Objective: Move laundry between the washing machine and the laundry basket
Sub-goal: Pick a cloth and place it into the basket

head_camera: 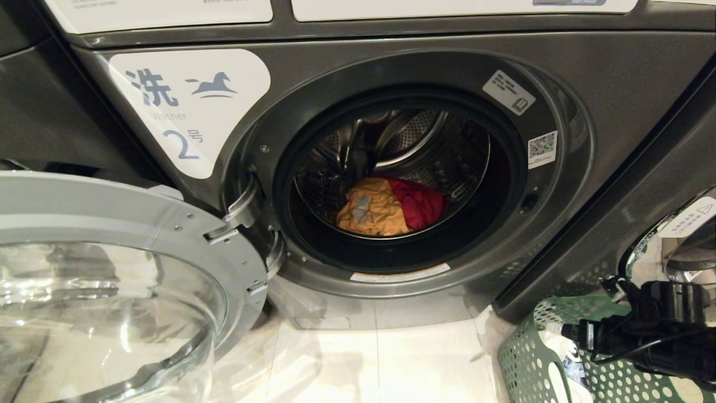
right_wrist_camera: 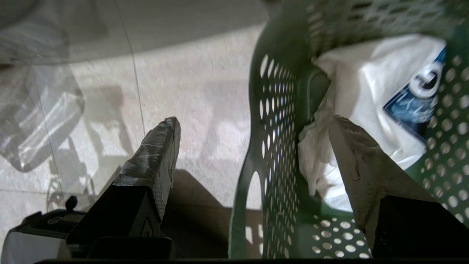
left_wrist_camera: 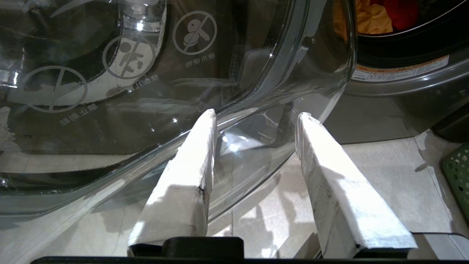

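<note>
A white garment (right_wrist_camera: 370, 95) is seen lying in the green basket (right_wrist_camera: 278, 146), just under the right hand (right_wrist_camera: 253, 124), which is spread wide across the basket's rim and grips nothing. Beyond it, yellow (head_camera: 372, 212) and red laundry (head_camera: 417, 201) sit in the drum (head_camera: 391, 168). The open door (head_camera: 112, 268) stands at the left hand (left_wrist_camera: 256, 121), whose fingers are parted around nothing.

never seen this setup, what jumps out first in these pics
The washing machine gapes open, with a yellow garment and a red garment at the bottom of its drum. At lower right, the right hand hangs open over the green laundry basket's rim, white clothing inside.
</note>
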